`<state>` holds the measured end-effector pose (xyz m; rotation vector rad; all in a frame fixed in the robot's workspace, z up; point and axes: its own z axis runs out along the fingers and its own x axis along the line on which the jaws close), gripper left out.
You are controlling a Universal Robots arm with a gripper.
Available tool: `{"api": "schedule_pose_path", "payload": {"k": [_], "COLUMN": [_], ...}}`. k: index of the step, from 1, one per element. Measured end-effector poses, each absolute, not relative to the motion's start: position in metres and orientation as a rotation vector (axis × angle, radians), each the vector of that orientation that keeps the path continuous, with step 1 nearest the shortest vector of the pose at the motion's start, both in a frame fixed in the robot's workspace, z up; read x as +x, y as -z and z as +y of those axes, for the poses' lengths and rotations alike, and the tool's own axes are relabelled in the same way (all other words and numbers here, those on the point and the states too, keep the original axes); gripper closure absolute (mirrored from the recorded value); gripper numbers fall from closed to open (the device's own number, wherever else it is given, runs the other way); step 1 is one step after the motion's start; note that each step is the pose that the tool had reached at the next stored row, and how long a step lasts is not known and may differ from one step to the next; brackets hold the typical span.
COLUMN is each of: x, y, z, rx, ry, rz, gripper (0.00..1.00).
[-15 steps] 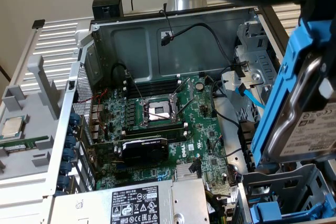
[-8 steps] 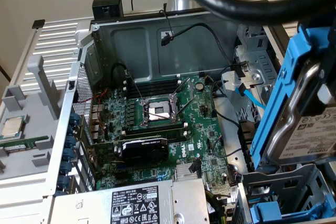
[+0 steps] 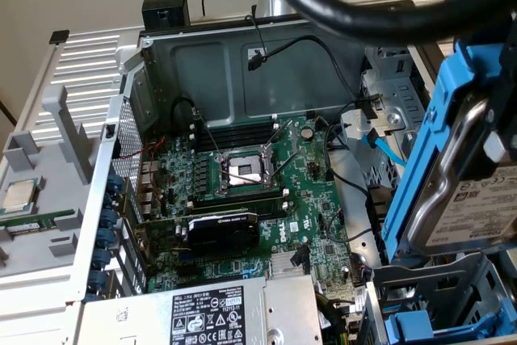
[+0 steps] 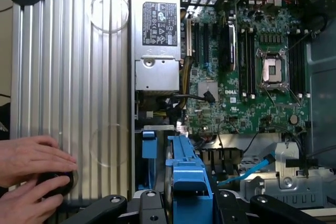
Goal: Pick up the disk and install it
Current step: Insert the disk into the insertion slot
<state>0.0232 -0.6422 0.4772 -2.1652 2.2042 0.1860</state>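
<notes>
The case (image 3: 242, 62) lies open on its side, so you can reach in from above. The board (image 3: 266, 191) faces up across its floor, and the supply (image 3: 210, 313) sits along the near edge.

Your gripper (image 4: 190, 203) is clamped on the disk (image 3: 472, 199). In the wrist view the blue carrier sits squeezed between the two black fingers. The disk hangs on edge and tilted at the exterior view's right, just above the cage (image 3: 452, 296) in the near right corner and not yet in it. I judge that the tilt is there to line the carrier up with the cage's slot.

A grey tray (image 3: 48, 159) stands outside the case at the exterior view's left, probably to keep spare parts clear of the work. A person's hand (image 4: 31, 158) rests on the ribbed panel (image 4: 79, 77) beside the supply, well apart from the gripper, perhaps to steady things.

The socket (image 3: 242, 171) in the middle of the board is open and empty. The chip (image 3: 18, 195) and the stick (image 3: 32, 220) wait on the tray.
</notes>
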Motion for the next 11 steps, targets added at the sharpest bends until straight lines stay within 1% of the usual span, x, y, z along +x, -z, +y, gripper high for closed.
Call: {"api": "schedule_pose_path", "payload": {"k": [6,11], "x": [0.023,0.023], "y": [-0.476,-0.474], "z": [-0.636,-0.628], "rx": [-2.179,-2.196], "ry": [-0.165,-0.137], "rz": [2.209,2.219], "gripper": [0.63,0.63]}}
